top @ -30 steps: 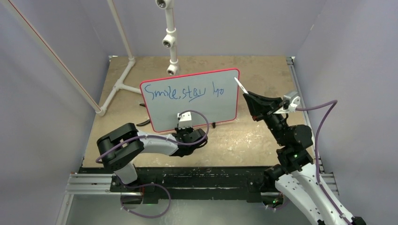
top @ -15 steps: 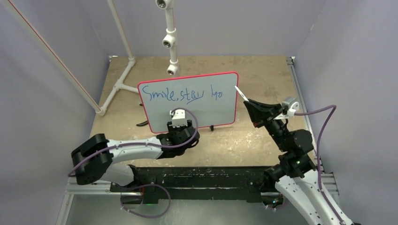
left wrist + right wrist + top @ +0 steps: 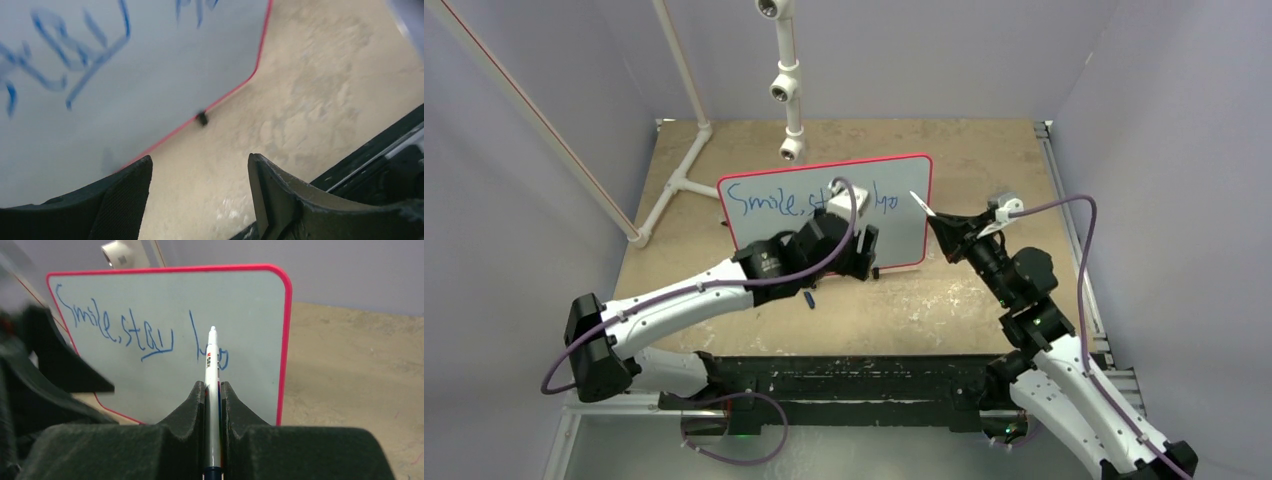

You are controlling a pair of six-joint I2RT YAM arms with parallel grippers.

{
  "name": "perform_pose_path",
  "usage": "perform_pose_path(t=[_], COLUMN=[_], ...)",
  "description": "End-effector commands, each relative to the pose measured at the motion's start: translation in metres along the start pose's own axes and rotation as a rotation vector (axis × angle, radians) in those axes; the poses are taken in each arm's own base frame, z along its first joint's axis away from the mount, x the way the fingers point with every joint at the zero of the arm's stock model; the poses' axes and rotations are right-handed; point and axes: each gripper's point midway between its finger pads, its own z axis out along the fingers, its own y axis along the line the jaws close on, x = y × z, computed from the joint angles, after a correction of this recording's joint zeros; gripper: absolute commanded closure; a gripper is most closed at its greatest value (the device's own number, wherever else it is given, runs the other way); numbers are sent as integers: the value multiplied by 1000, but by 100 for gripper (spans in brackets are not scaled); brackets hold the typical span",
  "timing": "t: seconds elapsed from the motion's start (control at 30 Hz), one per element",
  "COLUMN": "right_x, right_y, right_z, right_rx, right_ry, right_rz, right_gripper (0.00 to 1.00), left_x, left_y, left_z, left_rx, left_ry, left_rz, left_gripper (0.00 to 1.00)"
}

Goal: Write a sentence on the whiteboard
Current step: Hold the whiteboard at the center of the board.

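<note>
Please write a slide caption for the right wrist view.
The right pincer grips a white marker facing the whiteboard and its blue sentence.

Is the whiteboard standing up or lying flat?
Standing. The whiteboard faces the right wrist camera with wall behind its top edge, and a black foot rests on the table.

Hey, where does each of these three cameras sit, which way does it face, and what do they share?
Top external: above and behind the bases, looking down across the table; shows the left arm, right arm and the left gripper before the whiteboard.
Left wrist: on the left arm, looking past its open fingers at the board's lower corner and black foot.
Right wrist: on the right arm, facing the board; the right gripper clamps the marker, aimed at the sentence.
Shared: all three see the red-framed whiteboard with blue writing.
</note>
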Motion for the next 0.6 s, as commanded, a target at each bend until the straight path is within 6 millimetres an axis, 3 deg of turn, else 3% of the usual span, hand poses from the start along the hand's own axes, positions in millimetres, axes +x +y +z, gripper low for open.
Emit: perform_pose_path(t=[0.0,0.2,0.3,0.57], right_x=[8,17,18,19], right_y=[-2,-8,-8,0], right_z=[7,8,8,7], right_rx=[-6,9,9,-44], right_ry=[4,-9,-20,-21], right_rz=[-24,-28,-26,-42], right_gripper=[100,100,100,100], left_x=[-80,-157,-174,-208], left_y=[-26,-44,-52,-31], left_z=[-18,-12,2,32], left_rx=[151,270,340,376], left_ry=[-66,-164,-179,-205], left_rz=[233,368,440,497], left_gripper=[31,30,29,29])
